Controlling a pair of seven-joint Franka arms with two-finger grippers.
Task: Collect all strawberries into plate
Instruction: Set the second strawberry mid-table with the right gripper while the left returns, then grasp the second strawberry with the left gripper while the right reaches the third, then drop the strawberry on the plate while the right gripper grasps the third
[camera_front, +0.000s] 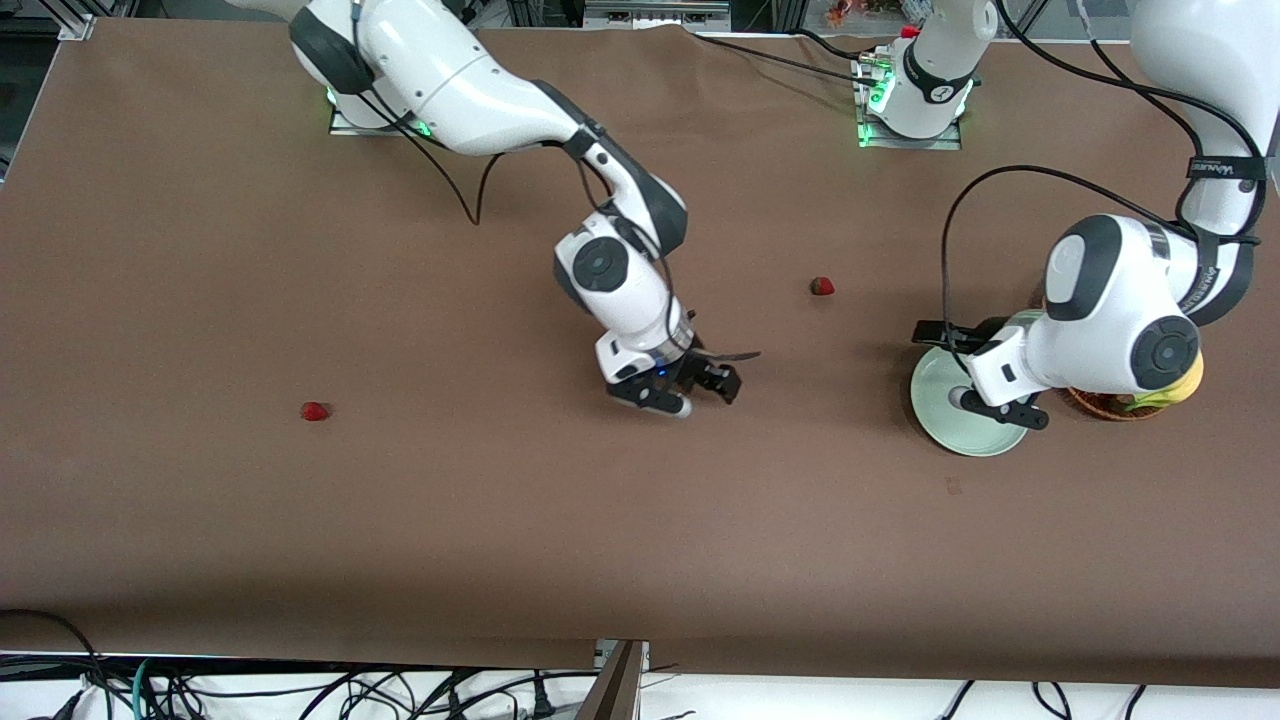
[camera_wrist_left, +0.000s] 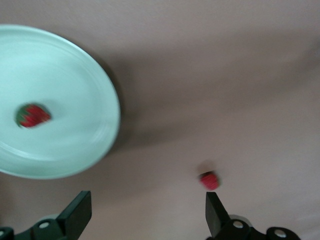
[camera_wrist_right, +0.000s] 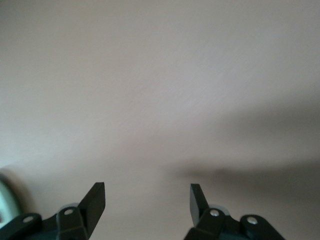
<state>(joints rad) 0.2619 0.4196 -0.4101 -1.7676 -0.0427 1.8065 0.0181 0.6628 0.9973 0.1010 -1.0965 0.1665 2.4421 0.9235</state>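
Observation:
The pale green plate (camera_front: 935, 395) (camera_wrist_left: 75, 75) lies at the left arm's end of the table. One strawberry (camera_wrist_left: 32, 115) rests in it, hidden in the front view under the left hand. My left gripper (camera_front: 1000, 408) (camera_wrist_left: 147, 215) hovers open over the plate's edge, holding nothing. A second strawberry (camera_front: 822, 286) (camera_wrist_left: 209, 180) lies on the brown table, farther from the front camera than the plate. The third strawberry (camera_front: 315, 411) lies toward the right arm's end. My right gripper (camera_front: 695, 392) (camera_wrist_right: 147, 200) is open and empty over bare table in the middle.
A brown wicker basket (camera_front: 1100, 405) with yellow fruit (camera_front: 1180, 385) stands beside the plate, mostly covered by the left arm. Loose cables (camera_front: 470, 180) trail on the table near the arm bases.

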